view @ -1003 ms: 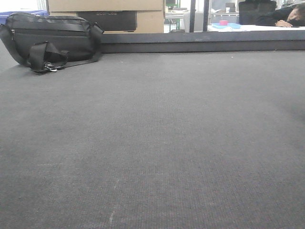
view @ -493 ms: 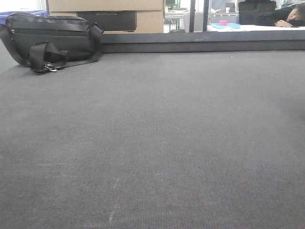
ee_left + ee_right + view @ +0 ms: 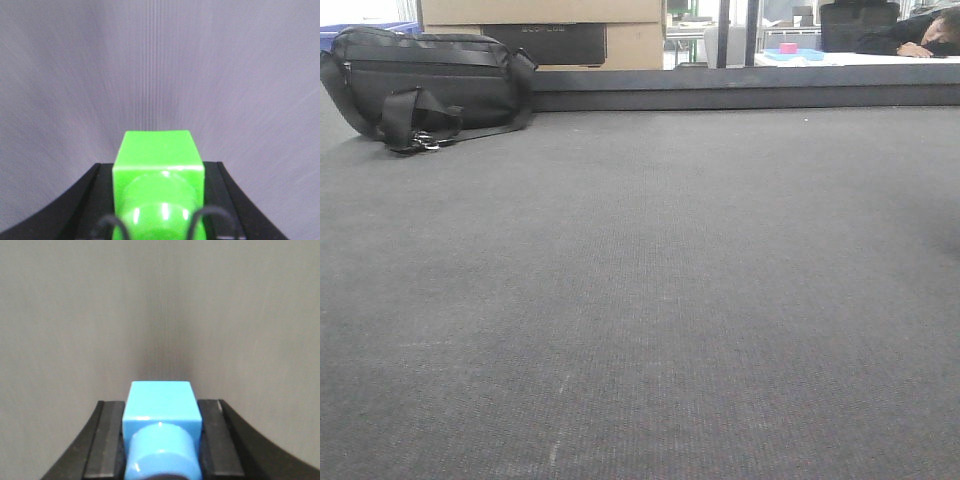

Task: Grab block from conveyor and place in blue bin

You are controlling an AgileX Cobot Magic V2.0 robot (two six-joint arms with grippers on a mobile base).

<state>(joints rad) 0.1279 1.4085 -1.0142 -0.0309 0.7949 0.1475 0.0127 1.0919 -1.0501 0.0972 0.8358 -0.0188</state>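
The conveyor (image 3: 650, 290) is a wide dark grey woven belt with a low black raised edge (image 3: 740, 90) at the back. In the left wrist view my left gripper (image 3: 158, 167) is shut on a green block (image 3: 157, 150) just above the belt (image 3: 150, 60). In the right wrist view my right gripper (image 3: 161, 405) is shut on a light blue block (image 3: 161, 400) above the belt (image 3: 160, 305). Neither gripper shows in the front view. A strip of blue (image 3: 330, 34) shows at the far left behind a bag; I cannot tell if it is the bin.
A black shoulder bag (image 3: 425, 85) lies on the belt at the back left. Cardboard boxes (image 3: 620, 30) stand behind the edge. Far back, a blue tray with a pink object (image 3: 788, 48) sits on a table where a person (image 3: 925, 35) rests.
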